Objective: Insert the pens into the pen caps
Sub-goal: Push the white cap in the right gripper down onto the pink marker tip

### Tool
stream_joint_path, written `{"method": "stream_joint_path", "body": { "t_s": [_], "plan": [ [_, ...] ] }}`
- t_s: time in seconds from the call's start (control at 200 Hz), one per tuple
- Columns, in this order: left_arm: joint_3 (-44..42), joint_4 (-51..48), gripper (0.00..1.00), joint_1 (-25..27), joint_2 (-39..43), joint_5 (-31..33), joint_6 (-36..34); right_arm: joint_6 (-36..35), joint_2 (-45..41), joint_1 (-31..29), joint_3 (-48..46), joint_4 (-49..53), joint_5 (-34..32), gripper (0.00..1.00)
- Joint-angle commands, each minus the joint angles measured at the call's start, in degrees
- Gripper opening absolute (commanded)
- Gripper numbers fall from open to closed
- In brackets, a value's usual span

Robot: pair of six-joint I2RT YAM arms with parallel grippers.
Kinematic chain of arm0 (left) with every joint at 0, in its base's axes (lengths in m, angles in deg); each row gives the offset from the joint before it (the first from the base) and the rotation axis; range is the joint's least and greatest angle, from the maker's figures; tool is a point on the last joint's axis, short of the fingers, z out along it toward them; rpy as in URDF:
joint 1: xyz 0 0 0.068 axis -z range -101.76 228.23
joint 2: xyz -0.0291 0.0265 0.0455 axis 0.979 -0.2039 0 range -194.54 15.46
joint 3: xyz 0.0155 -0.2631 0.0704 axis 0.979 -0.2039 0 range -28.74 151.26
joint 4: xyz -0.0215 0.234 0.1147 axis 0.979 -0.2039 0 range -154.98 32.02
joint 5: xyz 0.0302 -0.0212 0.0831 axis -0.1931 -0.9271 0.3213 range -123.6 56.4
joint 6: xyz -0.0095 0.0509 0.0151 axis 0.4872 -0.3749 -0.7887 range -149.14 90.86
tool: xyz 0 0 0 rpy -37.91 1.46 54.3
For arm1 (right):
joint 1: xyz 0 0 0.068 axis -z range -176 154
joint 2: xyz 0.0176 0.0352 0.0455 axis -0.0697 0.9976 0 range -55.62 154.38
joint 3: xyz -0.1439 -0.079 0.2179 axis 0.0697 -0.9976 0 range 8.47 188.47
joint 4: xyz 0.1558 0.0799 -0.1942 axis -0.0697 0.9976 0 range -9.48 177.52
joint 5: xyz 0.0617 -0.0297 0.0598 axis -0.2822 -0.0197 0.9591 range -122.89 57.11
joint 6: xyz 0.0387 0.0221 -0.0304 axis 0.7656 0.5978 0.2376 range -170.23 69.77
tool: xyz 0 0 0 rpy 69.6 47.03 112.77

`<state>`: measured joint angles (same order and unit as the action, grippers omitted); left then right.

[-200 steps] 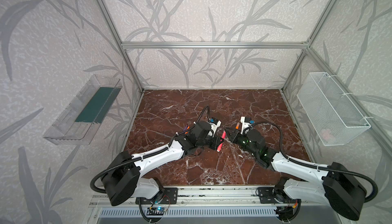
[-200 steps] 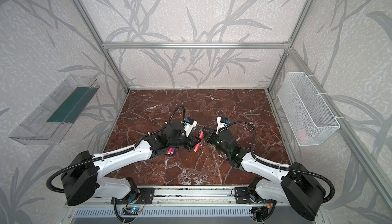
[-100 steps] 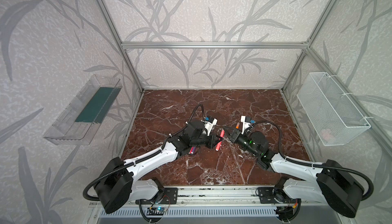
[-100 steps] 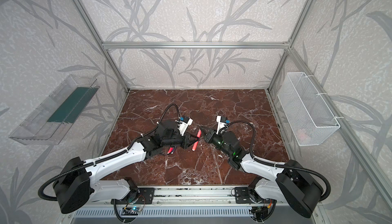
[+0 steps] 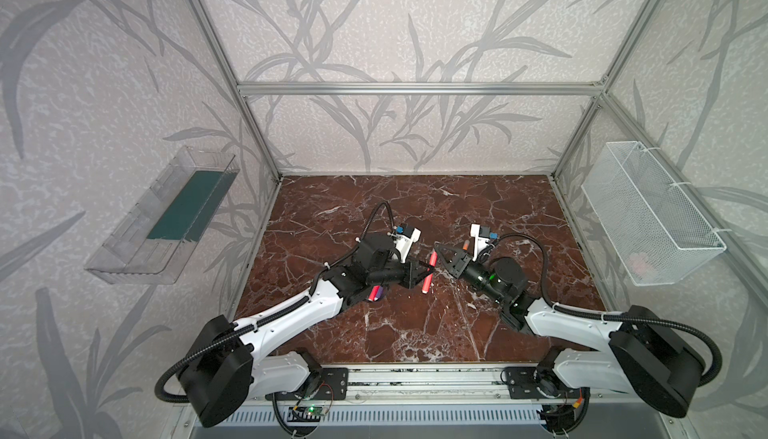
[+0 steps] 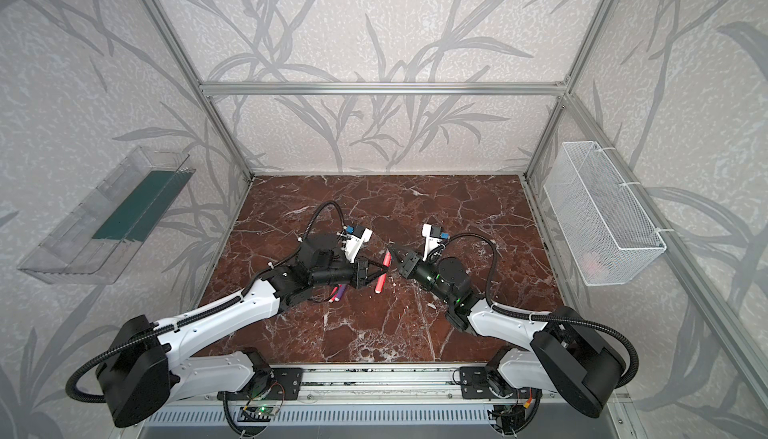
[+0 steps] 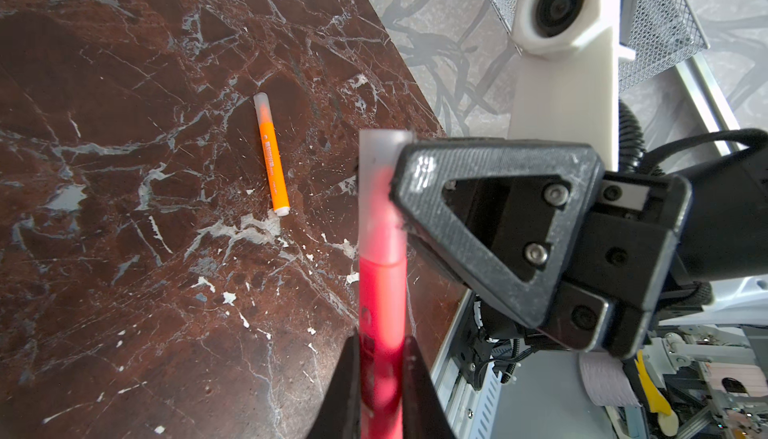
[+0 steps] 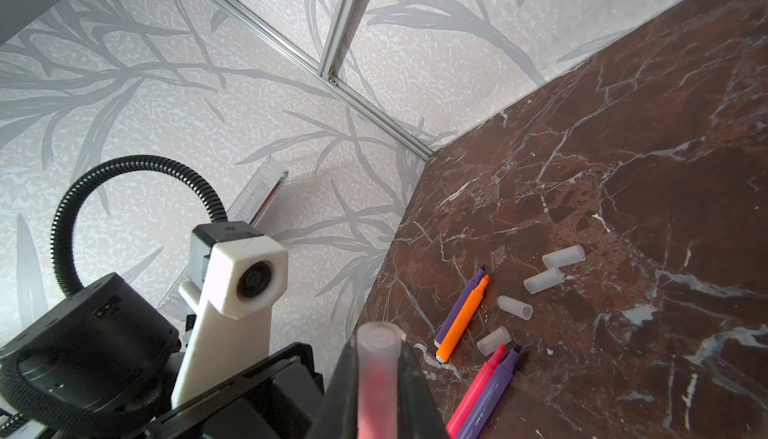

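clamping slim pink-red pen (image 7: 381,304) in left hand (image 7: 381,339), right hand (image 8: 378,347) pinching frosted tubular cap (image 7: 376,208)

Leaf-patterned walls (image 5: 415,21), red-brown marble tabletop (image 5: 415,333)

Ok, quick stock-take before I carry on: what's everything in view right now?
held pen: 1, pink-red, above the table
fitted cap: 1, translucent white, on the held pen's end
capped pen: 1, orange, alone on the table
uncapped pens: 4, two purple, one orange, one pink-red, on the table
loose caps: 4, translucent white, beside the uncapped pens
table: 1, red-brown marble
wire basket: 1, white, right wall
clear tray: 1, green-floored, left wall
left gripper: 1, black, shut on the held pen
right gripper: 1, black, shut on the fitted cap
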<state>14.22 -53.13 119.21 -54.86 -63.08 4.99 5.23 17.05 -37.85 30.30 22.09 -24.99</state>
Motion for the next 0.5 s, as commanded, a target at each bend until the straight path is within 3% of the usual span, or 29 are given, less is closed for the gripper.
{"method": "stream_joint_path", "body": {
  "t_s": [0.0,0.27,0.495],
  "plan": [
    [0.7,6.4,0.0,-3.9,1.1,1.8,3.9,-2.7,-0.9,-2.2,-0.7,1.0,2.6,0.0],
    [2.8,5.3,0.0,-4.7,0.6,0.9,4.0,-5.6,-0.9,-4.7,-1.7,2.6,0.3,0.0],
    [5.0,0.7,0.0,-4.6,-0.8,4.9,1.8,-6.1,-5.3,-6.4,2.3,19.5,-5.3,0.0]
  ]
}}
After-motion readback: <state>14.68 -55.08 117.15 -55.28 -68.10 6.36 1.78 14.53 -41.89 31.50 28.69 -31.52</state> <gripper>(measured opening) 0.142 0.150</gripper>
